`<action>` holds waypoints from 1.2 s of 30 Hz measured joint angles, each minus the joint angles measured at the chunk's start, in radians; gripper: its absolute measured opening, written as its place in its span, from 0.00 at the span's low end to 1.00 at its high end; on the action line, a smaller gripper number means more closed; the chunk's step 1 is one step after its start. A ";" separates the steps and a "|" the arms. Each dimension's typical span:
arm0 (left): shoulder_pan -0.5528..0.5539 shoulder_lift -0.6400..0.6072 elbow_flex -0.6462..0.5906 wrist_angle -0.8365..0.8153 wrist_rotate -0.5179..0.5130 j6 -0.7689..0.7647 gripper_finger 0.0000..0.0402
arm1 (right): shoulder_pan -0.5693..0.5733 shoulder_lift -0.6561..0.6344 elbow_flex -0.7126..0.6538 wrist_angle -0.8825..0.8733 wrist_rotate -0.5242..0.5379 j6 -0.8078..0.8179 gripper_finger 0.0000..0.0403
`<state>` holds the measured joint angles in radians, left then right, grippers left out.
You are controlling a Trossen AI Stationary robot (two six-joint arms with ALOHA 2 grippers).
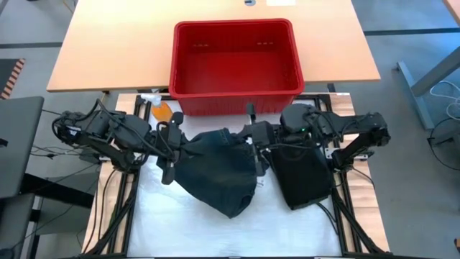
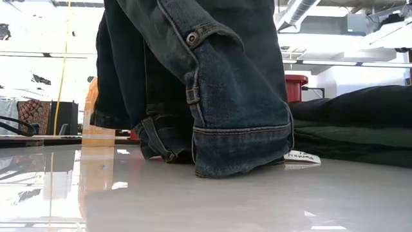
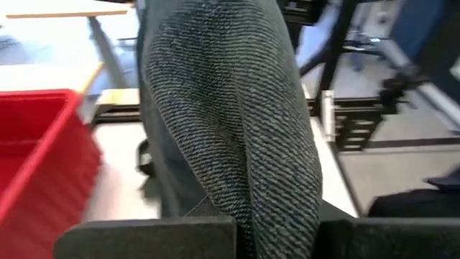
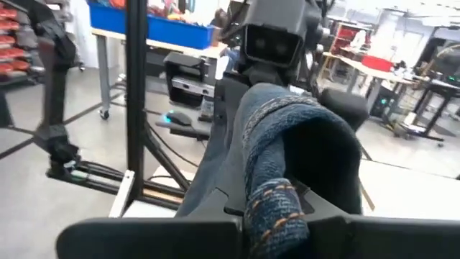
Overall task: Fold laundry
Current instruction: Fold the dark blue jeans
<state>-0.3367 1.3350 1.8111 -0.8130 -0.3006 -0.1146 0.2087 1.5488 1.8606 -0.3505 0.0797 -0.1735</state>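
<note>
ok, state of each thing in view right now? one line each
denim garment: lifted, hanging between both grippers, lower end on the table
left gripper: shut on the denim
right gripper: shut on the denim
dark folded clothes: lying flat on the table
red basket: upright, empty
orange bottle: beside the basket

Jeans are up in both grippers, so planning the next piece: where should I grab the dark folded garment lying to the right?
Take the dark garment at its near corner, coming from above. It lies flat on the table, its far end under the right gripper, which, like the left gripper, is shut on the jeans.
</note>
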 joint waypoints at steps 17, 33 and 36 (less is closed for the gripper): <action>0.046 0.012 0.066 0.189 0.193 0.082 0.02 | 0.044 -0.007 0.113 0.066 -0.050 -0.093 0.11; 0.406 0.107 0.395 -0.173 0.194 0.341 0.02 | -0.310 0.026 0.177 -0.007 -0.323 -0.257 0.11; 0.369 0.167 0.426 -0.258 0.300 0.243 0.02 | -0.266 0.012 0.180 -0.228 -0.429 -0.241 0.11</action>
<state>0.0322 1.5020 2.2372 -1.0712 -0.0003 0.1280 -0.0572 1.5604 2.0405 -0.5781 -0.3491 -0.4143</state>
